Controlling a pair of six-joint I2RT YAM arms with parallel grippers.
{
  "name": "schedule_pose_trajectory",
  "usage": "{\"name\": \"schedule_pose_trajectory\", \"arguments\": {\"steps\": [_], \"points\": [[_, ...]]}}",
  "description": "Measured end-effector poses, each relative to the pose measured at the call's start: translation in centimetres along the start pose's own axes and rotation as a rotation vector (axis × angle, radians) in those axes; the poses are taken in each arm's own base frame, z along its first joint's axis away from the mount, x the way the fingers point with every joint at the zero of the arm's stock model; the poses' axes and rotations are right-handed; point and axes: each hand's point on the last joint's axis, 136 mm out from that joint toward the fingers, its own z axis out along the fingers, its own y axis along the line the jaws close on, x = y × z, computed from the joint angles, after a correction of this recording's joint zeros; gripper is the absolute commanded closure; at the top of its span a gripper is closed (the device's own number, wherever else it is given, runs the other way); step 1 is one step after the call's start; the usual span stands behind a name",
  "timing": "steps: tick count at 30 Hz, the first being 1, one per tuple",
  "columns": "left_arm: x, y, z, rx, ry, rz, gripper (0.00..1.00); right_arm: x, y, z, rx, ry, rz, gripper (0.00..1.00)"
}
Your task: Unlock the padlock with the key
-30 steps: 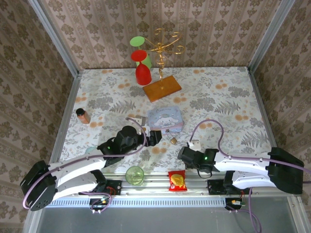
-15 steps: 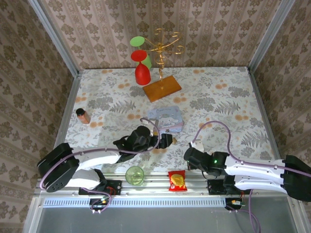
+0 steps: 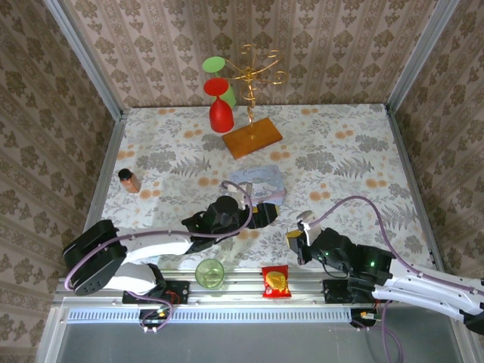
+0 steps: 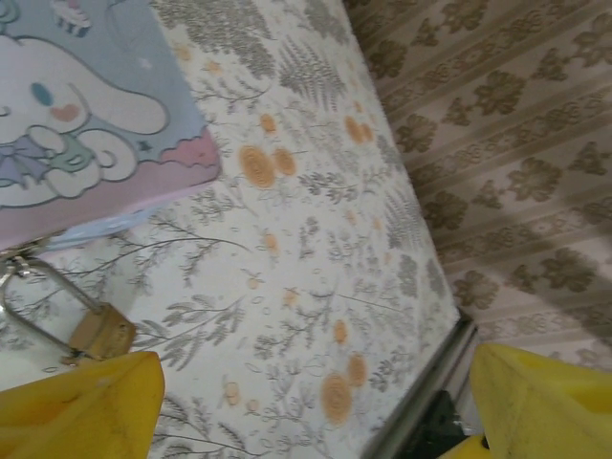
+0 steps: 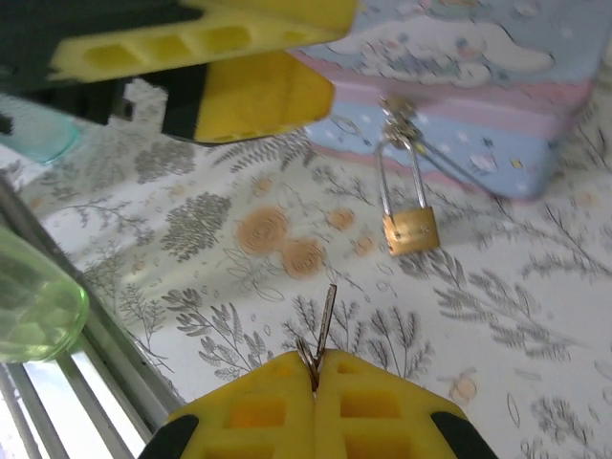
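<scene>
At tin point(image 5: 497, 143) front edge: padlock point(image 5: 411, 229); bare tablecloth point(image 5: 535, 325) between it and key point(image 5: 326, 311).

padlock point(image 5: 411, 229): at near side of tin box point(image 5: 497, 96) | key point(image 5: 326, 316): before padlock, apart

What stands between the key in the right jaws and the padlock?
Nothing visible: bare floral tablecloth lies between the thin silver key and the small brass padlock. The left jaws hover off that line.
</scene>
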Motion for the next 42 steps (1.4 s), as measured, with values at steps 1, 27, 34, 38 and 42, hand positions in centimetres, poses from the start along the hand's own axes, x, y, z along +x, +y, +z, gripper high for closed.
{"name": "schedule_pose_trajectory", "arguments": {"steps": [1, 27, 34, 38, 42], "points": [[0.0, -0.3, -0.1, 0.010, 0.002, -0.008, 0.19, -0.2, 0.1, 0.0, -0.007, -0.011, -0.027, 1.00], [3.5, -2.5, -2.0, 0.072, 0.113, 0.116, 0.59, -2.1, 3.9, 2.9, -0.106, 0.012, -0.153, 1.00], [4.1, -2.2, -2.1, 0.073, 0.122, 0.136, 0.71, -2.2, 4.2, 3.1, -0.117, 0.015, -0.123, 1.00], [4.4, -1.7, -2.2, 0.066, 0.126, 0.131, 0.83, -2.1, 4.2, 3.2, -0.119, 0.019, -0.116, 1.00], [4.3, -1.8, -2.4, 0.068, 0.121, 0.140, 1.00, -2.0, 4.2, 3.4, -0.118, 0.022, -0.113, 1.00]]}}
